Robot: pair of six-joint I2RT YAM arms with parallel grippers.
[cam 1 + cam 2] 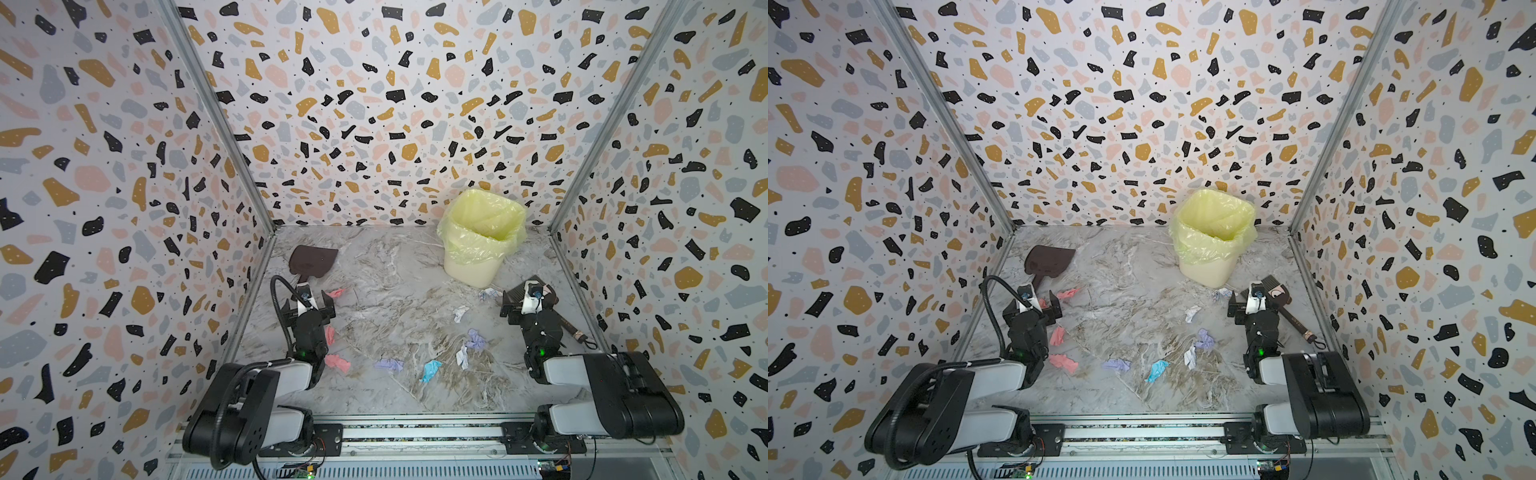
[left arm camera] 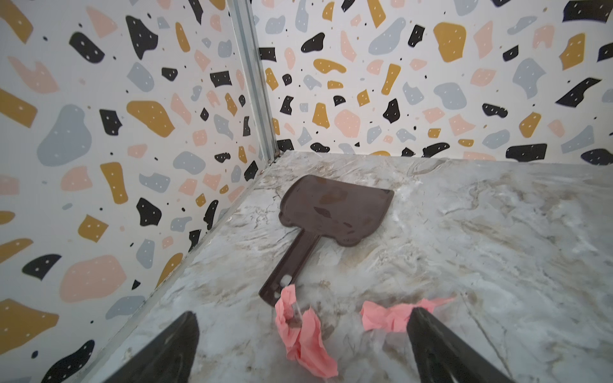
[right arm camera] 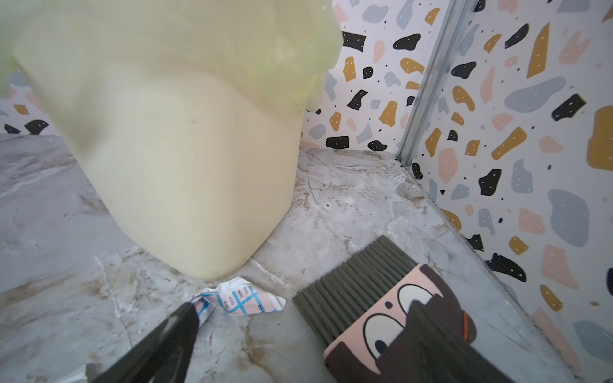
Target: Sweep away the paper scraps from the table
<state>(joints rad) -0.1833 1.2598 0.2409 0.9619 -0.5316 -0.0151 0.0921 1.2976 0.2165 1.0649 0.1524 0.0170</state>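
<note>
The work is only beginning, as I judge it: no tool is being held. The paper scraps (image 1: 473,340) are all lying on the surface (image 1: 395,399), spread between the two arms. One printed scrap (image 3: 237,300) is resting just beside the foot of the bin (image 1: 469,270), and nothing can be seen inside the yellow liner (image 1: 482,220).

The left pincer (image 1: 309,300) is standing with its jaws wide apart and empty, hanging over two pink scraps (image 2: 305,345), near the handle end of the brown dustpan (image 2: 335,212). The right pincer (image 3: 298,315) is also standing apart and empty, with one finger over the head of the brush (image 1: 1277,293). It is not touching the brush.

The next move is probably asking the right pincer to go to the rim of the bin.

The printed scrap is showing a blue grid with small words, too fine to read surely. The brush head is carrying a cartoon face with two eyes. The marks on its handle are too small to read.
</note>
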